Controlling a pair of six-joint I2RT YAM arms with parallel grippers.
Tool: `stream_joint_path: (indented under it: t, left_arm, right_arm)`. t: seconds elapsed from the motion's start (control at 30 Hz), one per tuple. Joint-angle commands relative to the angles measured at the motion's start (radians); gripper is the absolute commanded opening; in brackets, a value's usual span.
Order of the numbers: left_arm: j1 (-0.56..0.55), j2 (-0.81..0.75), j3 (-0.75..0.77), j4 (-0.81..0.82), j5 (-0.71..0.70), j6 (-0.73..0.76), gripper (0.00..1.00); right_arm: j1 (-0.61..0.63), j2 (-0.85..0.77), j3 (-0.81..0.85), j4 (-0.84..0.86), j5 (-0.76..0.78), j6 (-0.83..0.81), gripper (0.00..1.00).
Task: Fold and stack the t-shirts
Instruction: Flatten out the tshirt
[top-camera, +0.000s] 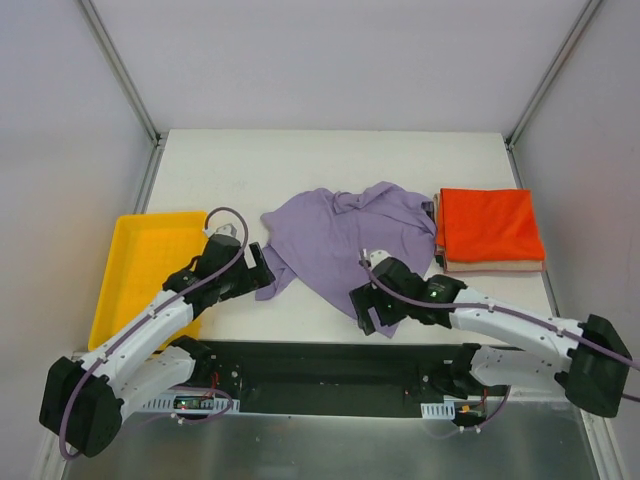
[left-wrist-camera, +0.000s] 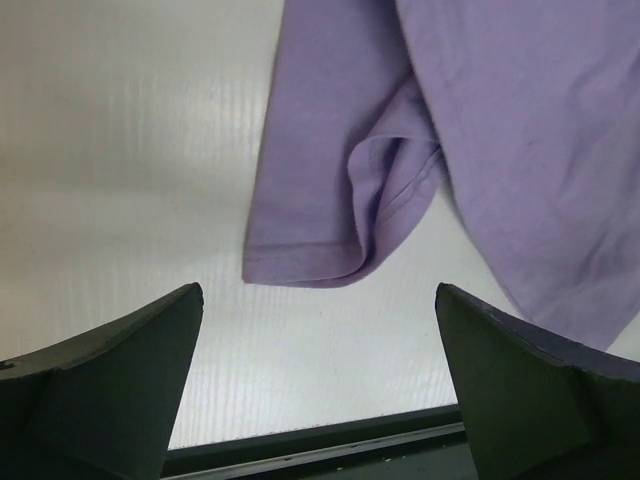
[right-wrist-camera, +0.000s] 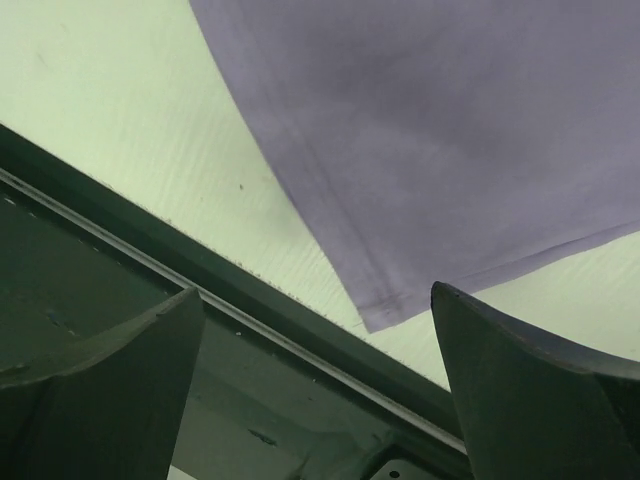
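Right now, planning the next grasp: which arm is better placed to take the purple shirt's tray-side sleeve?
Left, probably: the open left gripper faces the sleeve, while the right gripper sits at the hem corner.

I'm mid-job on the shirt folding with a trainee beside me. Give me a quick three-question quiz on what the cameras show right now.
1. True or false: the left claw and the right claw are both open, and neither holds the purple t-shirt.
2. Where is the orange-red folded shirt? A: in the right claw. B: on top of the stack of folded shirts, to the right of the purple one. C: under the purple t-shirt.
3. Which arm's claw is nearer the yellow tray?
Key: 1 true; 2 B; 3 left.
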Motion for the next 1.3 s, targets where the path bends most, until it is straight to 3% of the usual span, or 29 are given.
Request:
stream_joint_path:
  t: [0.0, 0.33, 0.5, 0.7, 0.83, 1.1, 1.27]
  left_arm:
    - [0.009, 0.047, -0.018, -0.02, 0.034, -0.046, 0.98]
    - [0.009, 0.07, -0.033, -0.02, 0.003, -0.055, 0.99]
    - [0.009, 0.079, -0.039, -0.022, -0.018, -0.068, 0.98]
    - [0.009, 0.116, -0.039, -0.02, -0.032, -0.077, 0.93]
    - [0.009, 0.151, -0.033, -0.02, -0.037, -0.075, 0.89]
    - [0.007, 0.249, -0.015, -0.02, -0.061, -0.101, 0.77]
    - [0.007, 0.336, 0.025, -0.007, -0.097, -0.131, 0.65]
  right_arm:
    - [0.078, 0.113, -0.022, -0.031, 0.002, 0.106, 0.96]
    - [0.087, 0.245, -0.067, 0.001, 0.051, 0.187, 0.81]
    - [0.087, 0.309, -0.053, -0.001, 0.099, 0.205, 0.69]
    - [0.081, 0.336, -0.036, -0.062, 0.209, 0.267, 0.2]
    - [0.06, 0.259, -0.016, -0.1, 0.306, 0.296, 0.01]
    - [-0.14, -0.081, -0.024, -0.113, 0.39, 0.209, 0.0]
    - [-0.235, -0.174, -0.041, -0.125, 0.389, 0.161, 0.0]
